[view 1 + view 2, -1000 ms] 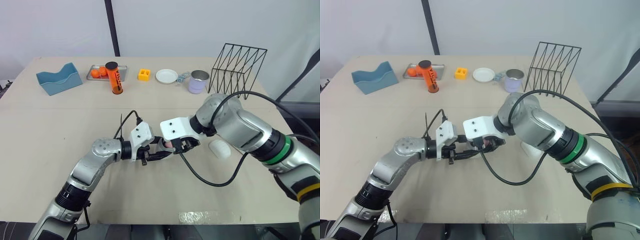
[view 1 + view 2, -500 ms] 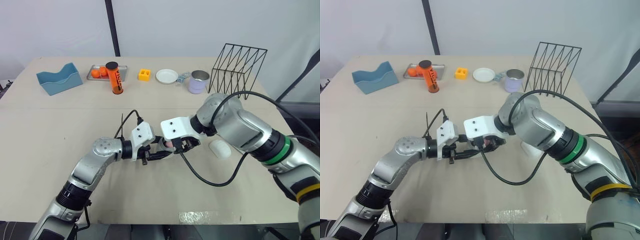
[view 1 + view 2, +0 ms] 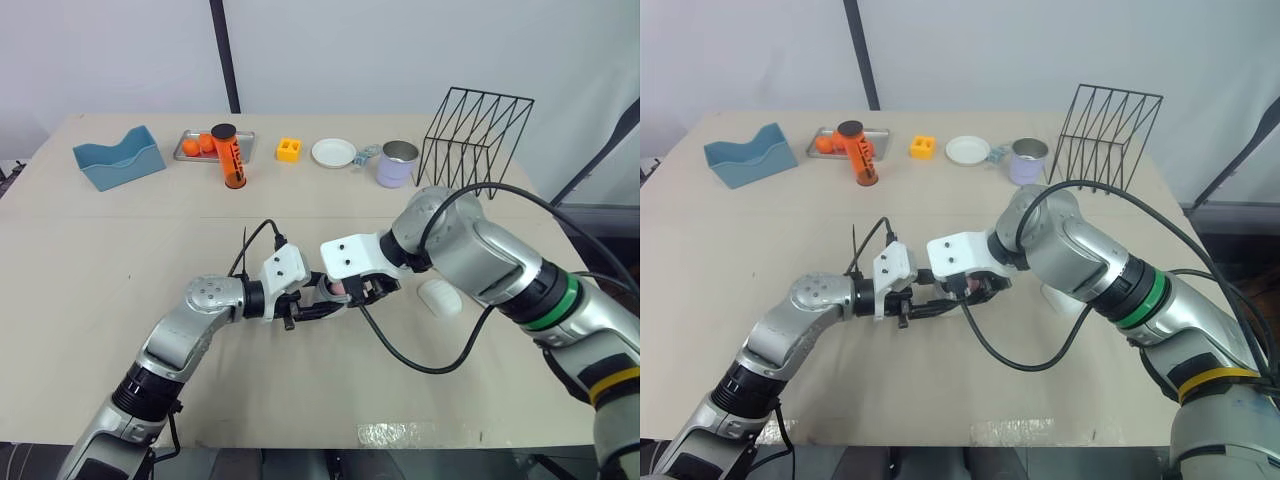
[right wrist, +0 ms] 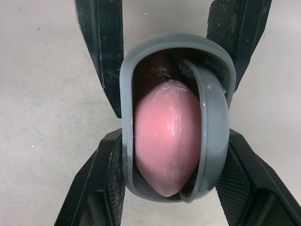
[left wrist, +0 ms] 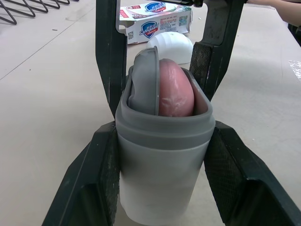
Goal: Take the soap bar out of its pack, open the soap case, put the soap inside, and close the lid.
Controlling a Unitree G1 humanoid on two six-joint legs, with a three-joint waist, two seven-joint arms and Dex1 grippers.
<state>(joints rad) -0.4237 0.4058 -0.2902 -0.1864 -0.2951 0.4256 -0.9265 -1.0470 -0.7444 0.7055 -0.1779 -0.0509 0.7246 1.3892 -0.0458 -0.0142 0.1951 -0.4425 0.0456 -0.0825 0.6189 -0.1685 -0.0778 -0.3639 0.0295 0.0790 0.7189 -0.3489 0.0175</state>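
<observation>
An oval soap case [image 5: 164,179], white with a grey rim, is held at mid-table with its mouth open. A pink soap bar [image 4: 164,141] sits inside it beside a tilted grey insert [image 5: 143,80]. My left gripper [image 3: 322,308] is shut on the case from the left. My right gripper [image 3: 362,291] meets it from the right, its fingers [image 4: 106,179] pressed on the rim. The white domed lid [image 3: 440,297] lies on the table to the right. The opened soap pack [image 5: 155,21] lies beyond the lid.
Along the far edge stand a blue holder [image 3: 118,157], a tray with oranges [image 3: 200,145], an orange tube [image 3: 230,157], a yellow block [image 3: 289,149], a white plate [image 3: 333,152], a mug [image 3: 398,163] and a black wire rack [image 3: 475,140].
</observation>
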